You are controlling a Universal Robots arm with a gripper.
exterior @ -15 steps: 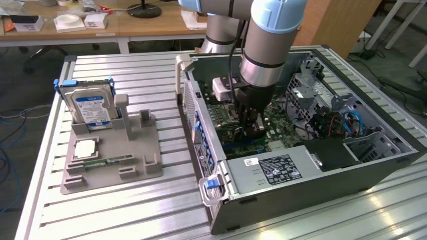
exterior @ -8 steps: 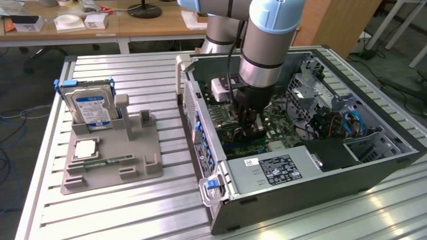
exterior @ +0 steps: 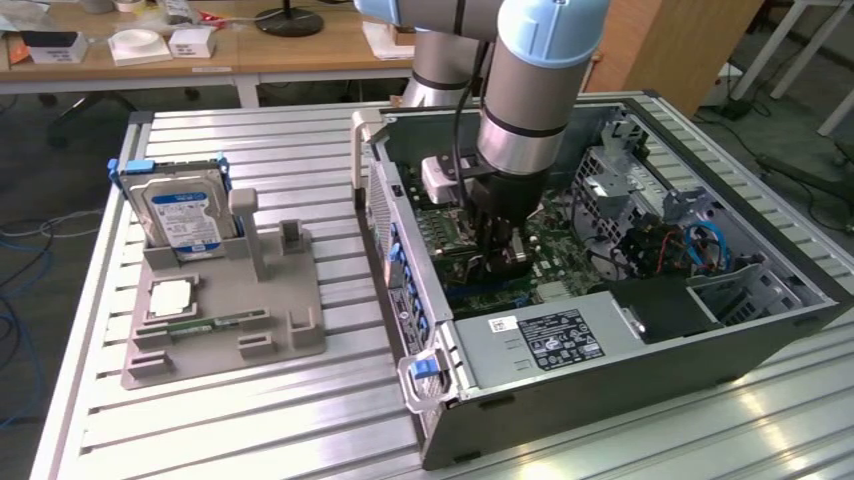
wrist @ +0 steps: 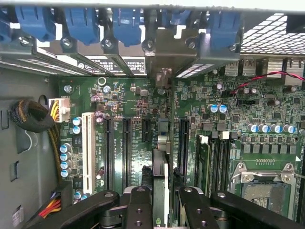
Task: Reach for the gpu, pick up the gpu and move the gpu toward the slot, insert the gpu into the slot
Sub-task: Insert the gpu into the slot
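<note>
Tool (wrist: 162, 193) is reaching down inside the open computer case (exterior: 641, 385), and its black fingers (wrist: 139, 210) are pressing in on both faces of the gpu (wrist: 161, 160), gripping it. The gpu is standing on edge over the green motherboard (wrist: 133, 100) on the case's floor. Its far end is reaching toward the case's rear wall, below the row of blue clips (wrist: 126, 24). The card is hiding the slot beneath it, so whether its lower edge is sitting in the slot cannot be told.

Long black connector strips (wrist: 126, 152) are running alongside the card on one side, with a white one (wrist: 88, 148) beyond them. On the other side, memory sockets (wrist: 214, 157) and the square silver processor socket (wrist: 264, 186) are lying close by. A red wire (wrist: 267, 77) is crossing the board near the rear wall. A labelled power supply (exterior: 541, 340) is sitting in the case's near end in the exterior view.

Outside the case, on the bench (exterior: 307, 430), a grey holder (exterior: 267, 345) is carrying a hard drive (exterior: 187, 215) upright.
</note>
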